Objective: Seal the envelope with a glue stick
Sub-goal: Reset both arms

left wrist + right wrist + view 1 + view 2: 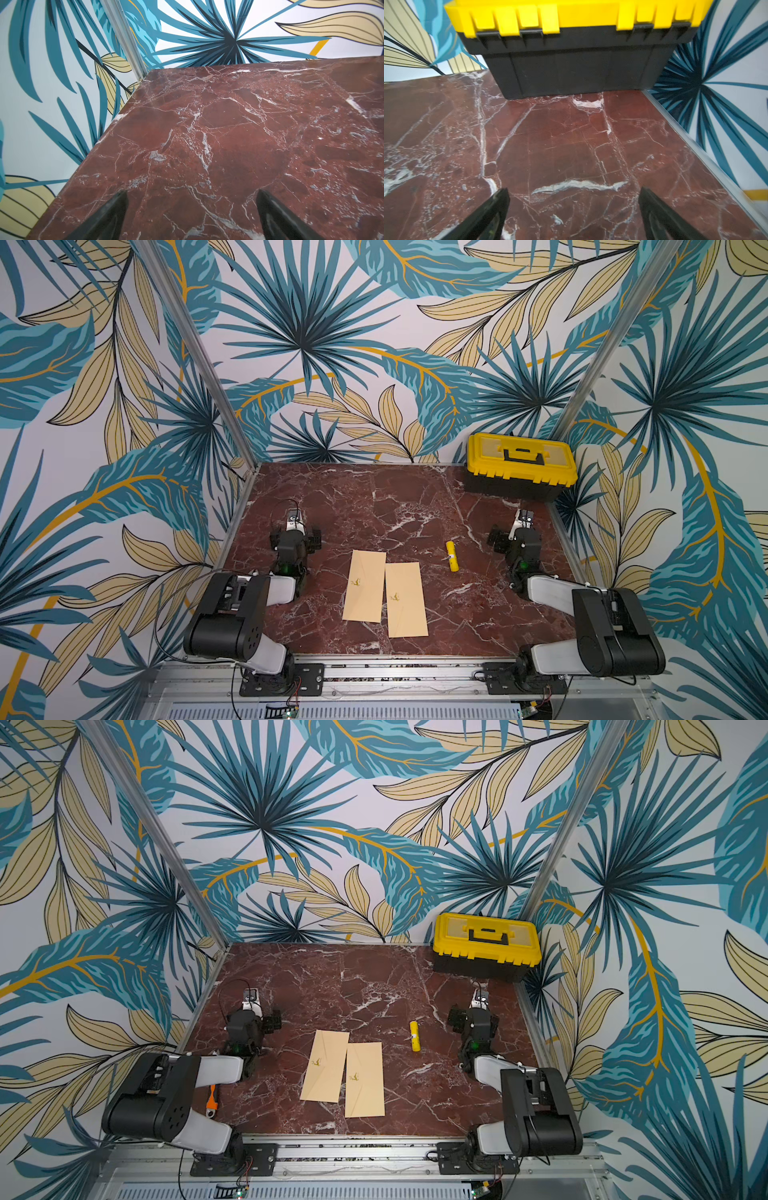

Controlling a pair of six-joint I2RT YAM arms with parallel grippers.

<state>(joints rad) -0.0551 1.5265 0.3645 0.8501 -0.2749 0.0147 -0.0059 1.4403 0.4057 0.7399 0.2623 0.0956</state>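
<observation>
Counter (415, 506) | envelopes (365, 586) laid side by side | glue stick (452, 556) laid rightward | left claw (192, 193), right claw (574, 189) held apart

**Far half of the red marble desk (374, 497) is open, with one corner blocked.**
You can pass freely toward the far left corner, ahead of the left gripper (191, 193). A black plastic toolbox with a yellow lid (521, 464) fills the far right corner, facing the right gripper (574, 191). Two flat tan paper envelopes (365, 587) (408, 600) lie mid-desk toward the front edge, with the small yellow plastic glue stick (451, 556) to their right. An orange-handled tool (212, 1096) lies by the left edge.
</observation>
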